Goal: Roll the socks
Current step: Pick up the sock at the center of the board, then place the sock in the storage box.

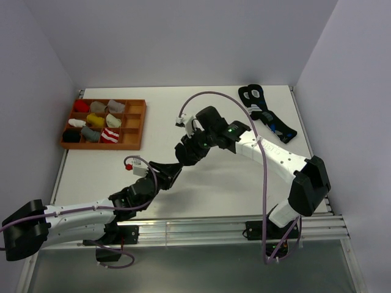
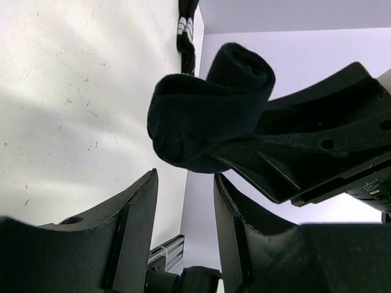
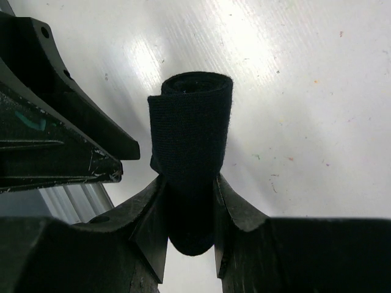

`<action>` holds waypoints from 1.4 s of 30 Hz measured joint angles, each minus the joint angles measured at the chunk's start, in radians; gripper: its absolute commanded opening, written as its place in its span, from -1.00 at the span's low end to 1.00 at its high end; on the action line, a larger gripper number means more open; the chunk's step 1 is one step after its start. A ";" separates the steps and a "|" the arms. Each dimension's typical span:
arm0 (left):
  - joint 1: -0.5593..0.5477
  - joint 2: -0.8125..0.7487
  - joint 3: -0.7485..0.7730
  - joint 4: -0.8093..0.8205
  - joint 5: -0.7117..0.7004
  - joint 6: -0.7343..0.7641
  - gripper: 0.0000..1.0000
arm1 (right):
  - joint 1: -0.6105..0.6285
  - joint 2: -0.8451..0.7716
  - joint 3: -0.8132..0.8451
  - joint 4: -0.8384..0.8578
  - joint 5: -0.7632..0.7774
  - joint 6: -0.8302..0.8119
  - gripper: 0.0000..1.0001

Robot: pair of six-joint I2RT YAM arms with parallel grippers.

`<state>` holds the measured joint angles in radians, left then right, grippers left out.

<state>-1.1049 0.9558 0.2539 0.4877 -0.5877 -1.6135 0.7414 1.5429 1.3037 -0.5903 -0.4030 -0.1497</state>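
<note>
A plain black sock [image 3: 190, 134], rolled into a tight bundle, stands clamped between the fingers of my right gripper [image 3: 189, 201], which is shut on its lower end. In the left wrist view the same roll [image 2: 208, 122] hangs above the table, just beyond my left gripper [image 2: 186, 207]. That gripper is open, with nothing between its fingers and a gap to the roll. From above, both grippers meet mid-table, right [image 1: 183, 152] over left [image 1: 166, 173]. A red-and-white striped bundle [image 1: 110, 135] lies in the wooden tray.
The wooden tray [image 1: 135, 125] at the back left has compartments filled with several small sock bundles. Dark socks with white rings and blue marks [image 1: 266, 113] lie at the back right. Walls close the table on three sides.
</note>
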 measured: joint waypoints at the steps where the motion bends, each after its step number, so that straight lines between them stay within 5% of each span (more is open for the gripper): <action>1: 0.000 -0.002 0.000 0.001 -0.006 0.000 -0.07 | 0.000 -0.005 0.000 0.000 0.002 0.001 -0.78; 11: -0.003 -0.004 0.006 0.032 -0.038 0.027 -0.05 | 0.005 -0.019 -0.002 0.014 0.034 0.004 -0.78; 20: -0.003 0.002 0.006 0.077 -0.053 0.067 0.16 | 0.020 -0.019 -0.002 0.019 0.047 0.008 -0.78; 42: 0.003 0.016 0.013 0.145 -0.100 0.084 0.16 | 0.064 -0.048 -0.003 0.022 0.062 0.019 -0.79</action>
<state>-1.1019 0.9714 0.2668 0.6331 -0.6876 -1.5299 0.8051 1.4944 1.3003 -0.5682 -0.3408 -0.1307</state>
